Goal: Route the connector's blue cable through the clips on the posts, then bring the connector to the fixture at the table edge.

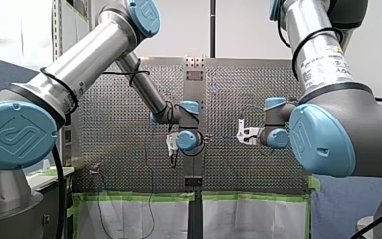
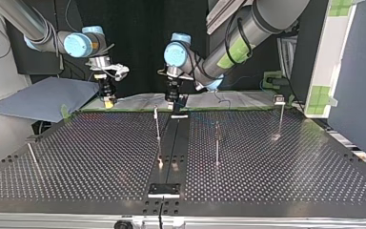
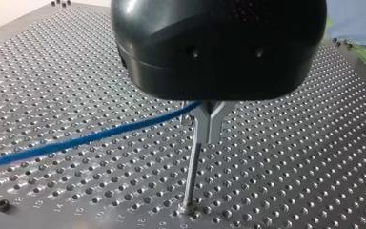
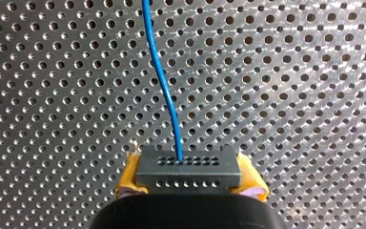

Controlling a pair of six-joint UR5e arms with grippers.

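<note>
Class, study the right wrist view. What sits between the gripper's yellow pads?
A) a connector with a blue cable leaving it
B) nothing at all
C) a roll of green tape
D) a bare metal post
A: the connector is clamped between the right gripper's yellow pads, and the blue cable runs out of it, ahead of the gripper.

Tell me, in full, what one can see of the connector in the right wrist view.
The connector is a small grey rectangular block, seemingly plastic, with two rows of little holes. My right gripper holds it level, clamped between its yellow pads, in front of the perforated panel. The blue cable leaves one hole of the upper row and runs away ahead of the gripper.
</note>
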